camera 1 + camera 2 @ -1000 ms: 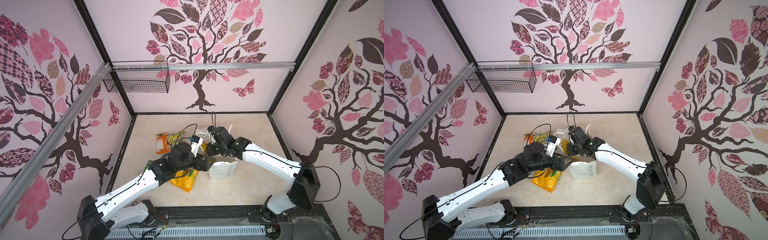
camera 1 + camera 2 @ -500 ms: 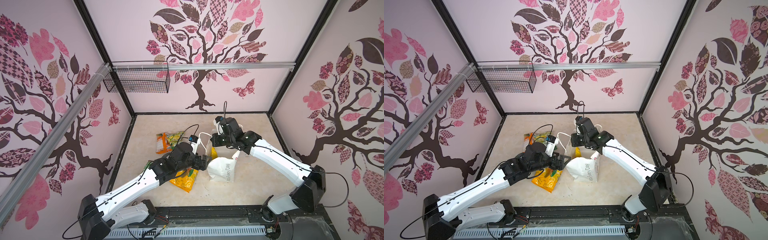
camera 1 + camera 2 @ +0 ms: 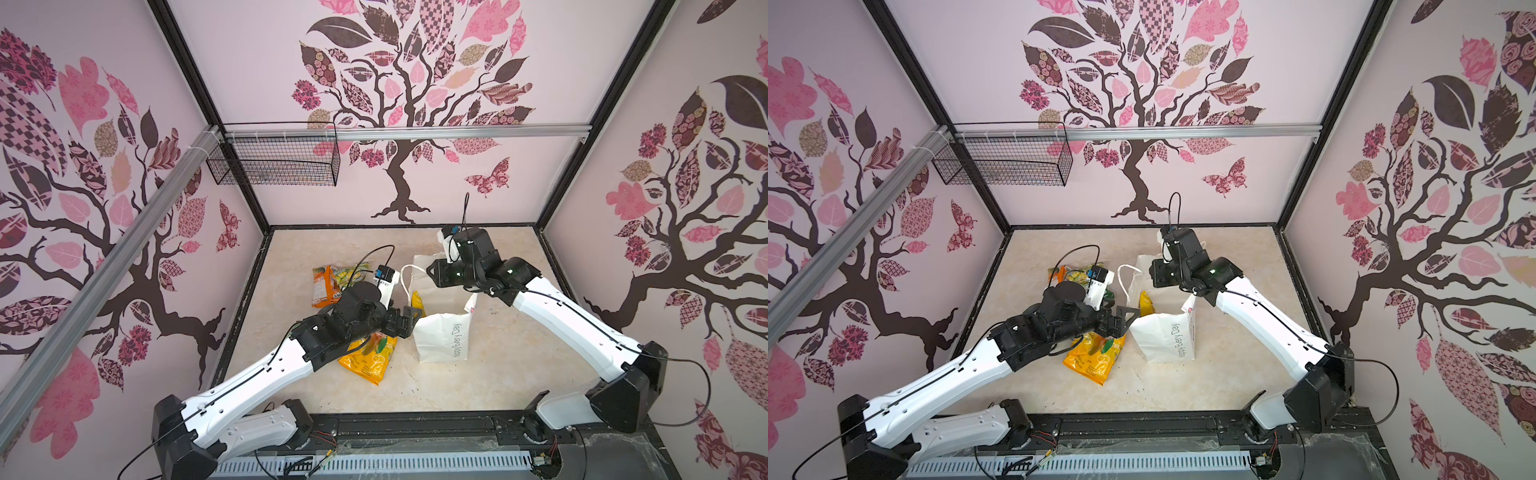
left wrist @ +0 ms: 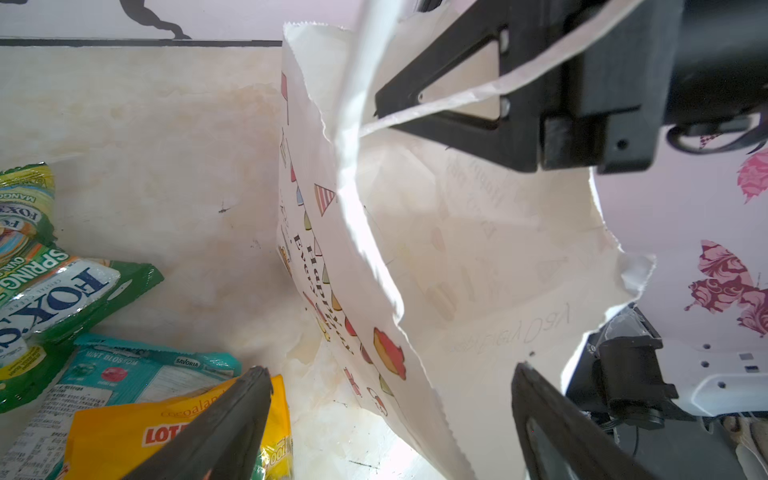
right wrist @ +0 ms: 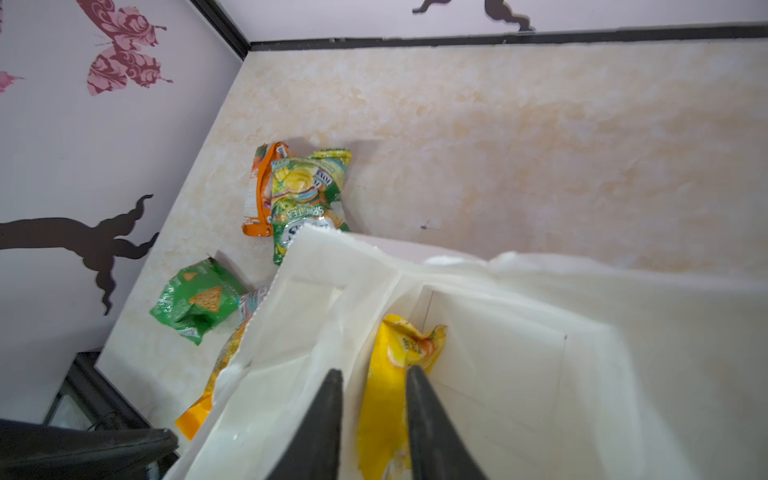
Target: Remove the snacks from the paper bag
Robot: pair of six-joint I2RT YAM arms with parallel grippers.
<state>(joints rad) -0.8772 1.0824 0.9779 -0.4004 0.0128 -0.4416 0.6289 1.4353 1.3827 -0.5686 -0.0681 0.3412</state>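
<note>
**Right claw up, bag stands tall**

My right arm has lifted off the bag since a second ago, and the bag stands taller now. On the left, shiny crinkly snacks (image 3: 336,284) lie on the pale stone-look table (image 3: 498,374). A green-yellow packet (image 4: 62,291) reads "FOX'S" and a teal packet (image 4: 137,370) reads "MINT BLOSSOM". My left claw (image 4: 390,372) is wide open and holds nothing, just beside the paper bag (image 3: 442,336). The bag is white creased paper and says "Happy Every Day". One yellow packet (image 5: 384,399) stands inside it. My right claw (image 5: 374,370) hangs over the bag's mouth, jaws a little apart, gripping nothing.
</note>
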